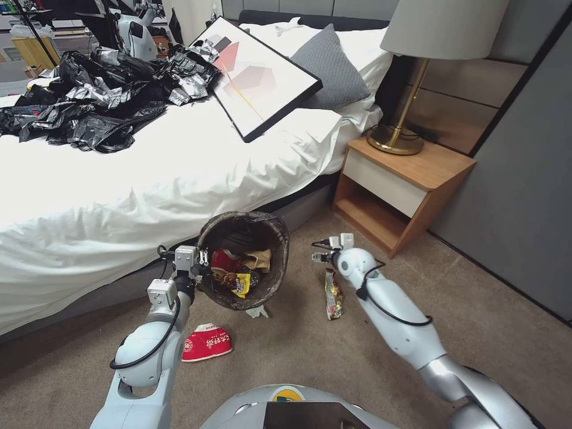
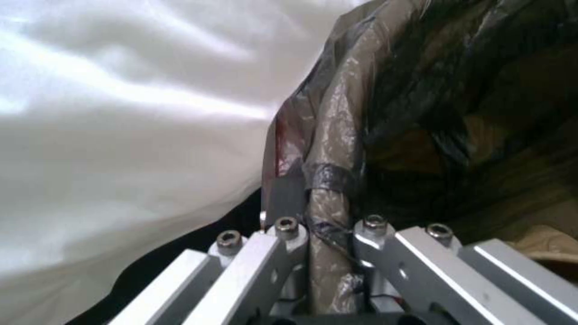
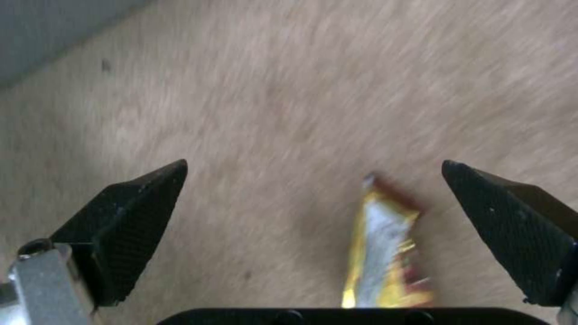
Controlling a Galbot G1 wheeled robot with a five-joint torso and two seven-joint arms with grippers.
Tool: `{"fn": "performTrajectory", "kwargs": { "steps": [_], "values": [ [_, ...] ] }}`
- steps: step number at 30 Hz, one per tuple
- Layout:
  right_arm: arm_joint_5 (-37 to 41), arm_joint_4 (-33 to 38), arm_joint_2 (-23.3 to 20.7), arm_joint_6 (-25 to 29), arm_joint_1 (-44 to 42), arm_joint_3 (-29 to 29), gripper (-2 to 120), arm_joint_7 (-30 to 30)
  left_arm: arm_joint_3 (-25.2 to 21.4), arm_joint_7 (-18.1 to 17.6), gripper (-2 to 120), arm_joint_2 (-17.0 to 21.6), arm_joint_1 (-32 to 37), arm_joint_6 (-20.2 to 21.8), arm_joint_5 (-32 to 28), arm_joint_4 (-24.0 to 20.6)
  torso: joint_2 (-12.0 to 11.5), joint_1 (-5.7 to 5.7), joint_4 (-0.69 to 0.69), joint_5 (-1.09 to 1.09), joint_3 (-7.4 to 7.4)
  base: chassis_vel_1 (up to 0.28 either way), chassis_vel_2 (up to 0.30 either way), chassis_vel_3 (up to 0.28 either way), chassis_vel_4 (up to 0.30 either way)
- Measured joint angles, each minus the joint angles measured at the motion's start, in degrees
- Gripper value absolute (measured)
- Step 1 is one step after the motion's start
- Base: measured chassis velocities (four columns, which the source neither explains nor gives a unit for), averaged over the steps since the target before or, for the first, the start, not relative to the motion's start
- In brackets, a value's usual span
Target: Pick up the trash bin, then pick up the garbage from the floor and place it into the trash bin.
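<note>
Closest to me, a red-and-white packet lies on the carpet beside my left arm. Beyond it, my left gripper is clamped on the bagged rim of the trash bin, held tilted off the floor against the bed, wrappers inside. My right gripper hangs with fingers spread wide above a yellow shiny snack wrapper.

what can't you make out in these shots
- Head view: the round bag-lined trash bin tilts, so its bottom is hidden under wrappers.
- Head view: the small pale scrap on the carpet is part hidden by the bin.
- Right wrist view: the yellow shiny snack wrapper is blurred and cut off by the right tool.
</note>
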Motion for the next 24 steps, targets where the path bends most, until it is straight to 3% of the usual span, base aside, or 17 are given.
{"fn": "performTrajectory", "kwargs": {
  "steps": [4, 5, 10, 24],
  "values": [
    [-1.63, -2.41, 1.36, 0.08, -0.24, -0.03, 100, -0.65, -0.06, 0.08, 2, 0.06, -0.05, 0.01, 0.0, 0.14, 0.0, 0.0, -0.01, -0.01, 0.0, 0.0, 0.0, 0.0, 0.0],
    [-5.13, -6.46, 2.94, 0.15, -0.37, 0.1, 100, -1.91, -0.25, 0.14, 2, 0.15, -0.11, 0.01, 0.01, 0.35, 0.0, 0.0, -0.02, 0.0, 0.0, 0.0, 0.0, 0.0, 0.0],
    [-9.17, -12.21, 4.62, 0.58, -0.36, 1.15, 100, -2.44, -0.47, 0.3, 2, 0.23, -0.1, -0.03, -0.05, 0.52, 0.0, 0.0, -0.01, 0.01, 0.0, 0.0, 0.0, 0.0, 0.0],
    [-11.74, -13.55, 3.1, 0.99, -3.04, 2.92, 100, 0.37, -0.07, 0.59, 2, -0.08, -0.32, -0.34, 0.0, 1.04, 0.01, 0.0, -0.03, 0.01, -0.01, 0.0, 0.0, 0.0, 0.0]
  ]
}}
